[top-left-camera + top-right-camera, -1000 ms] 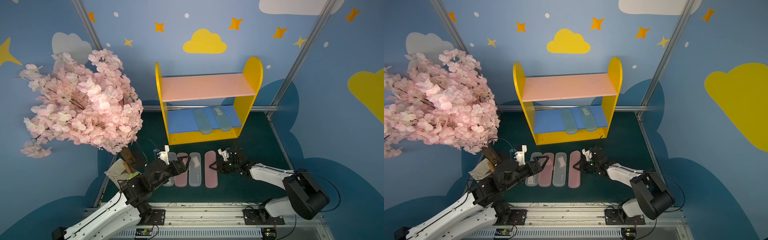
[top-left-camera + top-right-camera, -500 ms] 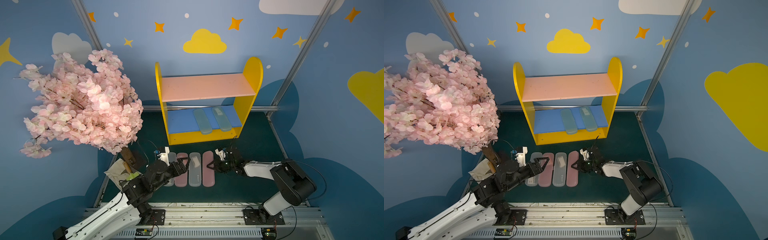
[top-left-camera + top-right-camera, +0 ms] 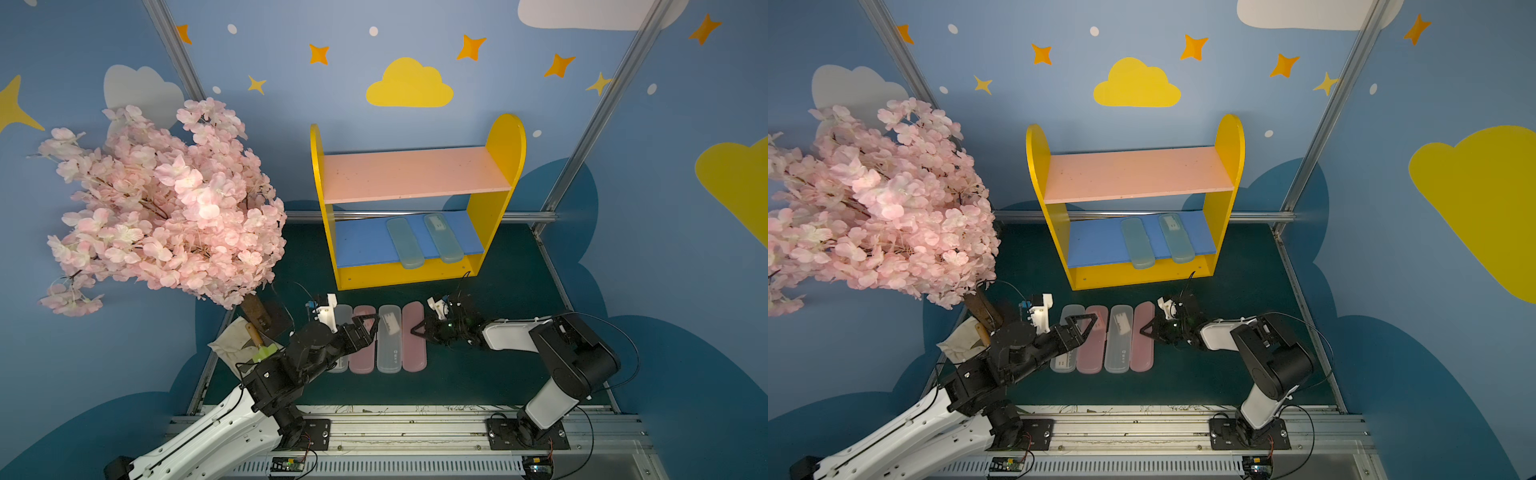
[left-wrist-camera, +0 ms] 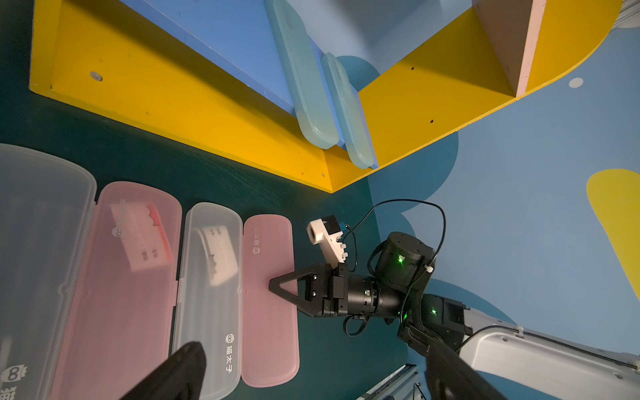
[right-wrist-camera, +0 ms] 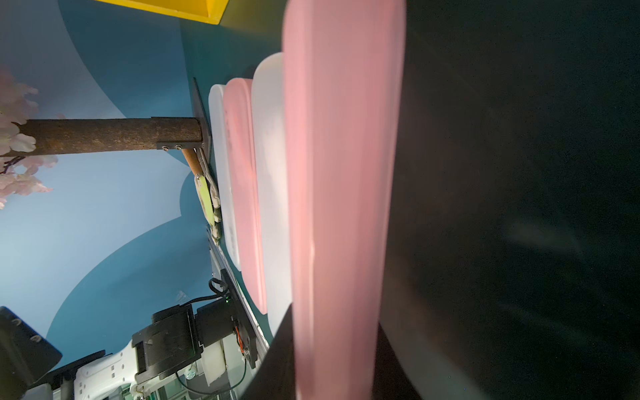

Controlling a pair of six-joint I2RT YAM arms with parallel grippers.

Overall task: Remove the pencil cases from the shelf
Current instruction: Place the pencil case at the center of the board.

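Teal pencil cases (image 3: 405,243), two of them, lay side by side on the blue lower board (image 3: 361,245) of the yellow shelf (image 3: 505,141), their front ends overhanging its edge. Four more cases (image 3: 389,349), frosted white, pink, white and pink, lay in a tight row on the dark green bench (image 3: 478,374) in front. The right fingers (image 4: 275,286), nearly closed, pinched the outer long edge of the rightmost pink case (image 3: 414,345). The left fingers (image 4: 180,367), spread wide and holding nothing, hovered over the row's left half.

Right gripper (image 3: 415,332) moved the outer pink case (image 3: 414,357) against the white case (image 3: 389,349); right arm (image 3: 573,357) folded inward.
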